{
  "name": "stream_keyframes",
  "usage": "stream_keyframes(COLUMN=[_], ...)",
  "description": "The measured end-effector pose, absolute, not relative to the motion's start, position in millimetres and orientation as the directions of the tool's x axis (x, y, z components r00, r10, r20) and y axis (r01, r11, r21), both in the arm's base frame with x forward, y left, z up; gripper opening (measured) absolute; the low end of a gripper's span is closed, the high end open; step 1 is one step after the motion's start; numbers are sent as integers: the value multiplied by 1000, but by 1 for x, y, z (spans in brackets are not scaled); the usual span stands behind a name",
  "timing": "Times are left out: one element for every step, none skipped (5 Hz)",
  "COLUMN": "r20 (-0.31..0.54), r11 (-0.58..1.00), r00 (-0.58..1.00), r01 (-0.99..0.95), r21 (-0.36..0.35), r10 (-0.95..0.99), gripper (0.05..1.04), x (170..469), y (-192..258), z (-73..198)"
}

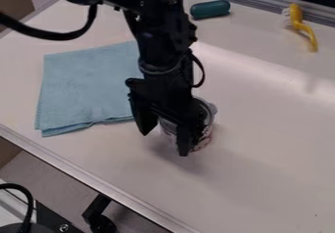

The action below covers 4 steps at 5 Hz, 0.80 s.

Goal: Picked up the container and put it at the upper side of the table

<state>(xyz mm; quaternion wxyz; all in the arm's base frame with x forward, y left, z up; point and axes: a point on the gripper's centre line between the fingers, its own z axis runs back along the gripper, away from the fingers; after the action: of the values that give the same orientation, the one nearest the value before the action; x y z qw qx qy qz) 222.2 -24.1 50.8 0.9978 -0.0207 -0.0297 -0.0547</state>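
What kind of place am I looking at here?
Probably a robotics lab or workshop. A black robot arm with cables hangs over a pale, metal-edged table, and everyday items such as a folded blue cloth and a yellow-handled brush lie on it, perhaps for practice.

A: Home or lab?
B: Looks like a robotics lab or workshop. Can't tell which.
A: Judging by what?
B: By a black robot arm point(160, 43) with a looping cable point(59, 34), above a white table point(275, 178) edged in metal trim point(98, 182).
A: And lower down?
B: More hardware: a black bracket point(98, 208) past the table's edge, a dark fitting with screws point(50, 220).
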Motion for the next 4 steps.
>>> stream_keyframes(r20=[108,133,155,187], r11=[995,997,999,999], r00=[991,990,988,982], r01=[89,57,12,-17], r21=[-47,-52,-50,-52], r10=[-84,-50,-4,26], gripper=[998,998,998,998], x=[242,262,285,314], y=[-34,-44,-51,-57], z=[51,50,52,53])
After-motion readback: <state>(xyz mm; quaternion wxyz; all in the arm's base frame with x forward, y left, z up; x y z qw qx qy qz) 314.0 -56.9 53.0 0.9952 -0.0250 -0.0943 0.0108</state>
